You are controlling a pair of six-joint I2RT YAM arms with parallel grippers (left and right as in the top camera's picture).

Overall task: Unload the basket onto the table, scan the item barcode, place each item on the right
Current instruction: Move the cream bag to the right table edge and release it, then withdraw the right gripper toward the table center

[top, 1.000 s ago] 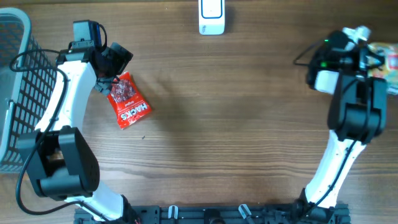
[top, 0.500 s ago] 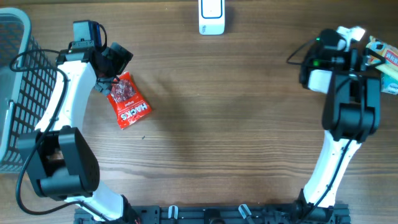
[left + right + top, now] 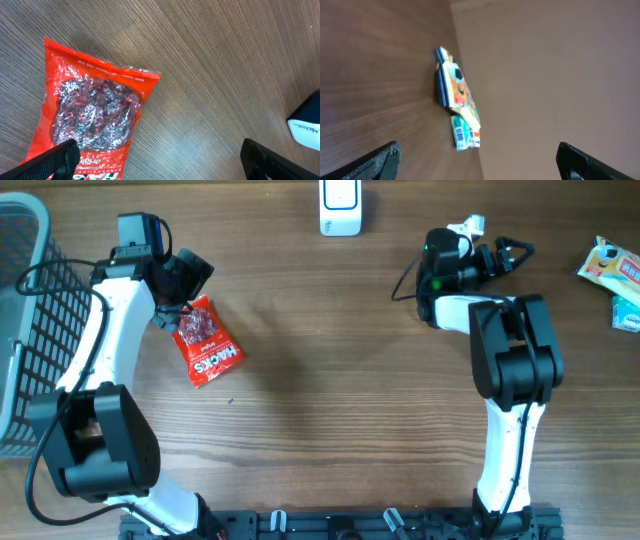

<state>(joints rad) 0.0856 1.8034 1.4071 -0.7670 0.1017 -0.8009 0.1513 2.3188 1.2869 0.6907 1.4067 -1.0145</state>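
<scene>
A red bag of Hacks sweets (image 3: 207, 340) lies flat on the table at the left. My left gripper (image 3: 188, 278) hovers open just above the bag's upper end. In the left wrist view the bag (image 3: 90, 105) fills the left side, one black finger (image 3: 55, 160) sits over its lower part, and the left gripper (image 3: 160, 167) holds nothing. The white scanner (image 3: 340, 207) stands at the back centre. My right gripper (image 3: 510, 255) is open and empty, pointing towards a yellow packet (image 3: 612, 268) and a teal packet (image 3: 628, 313). The teal packet (image 3: 466, 136) shows a barcode.
A grey wire basket (image 3: 22, 330) stands at the far left edge. The scanner's corner (image 3: 306, 131) shows at the right of the left wrist view. The yellow packet (image 3: 454, 85) lies by the table's right edge, beyond which is brown floor.
My right gripper has opened and swung left, away from the two packets at the right edge, which now lie uncovered. The left arm and red bag have not moved.
</scene>
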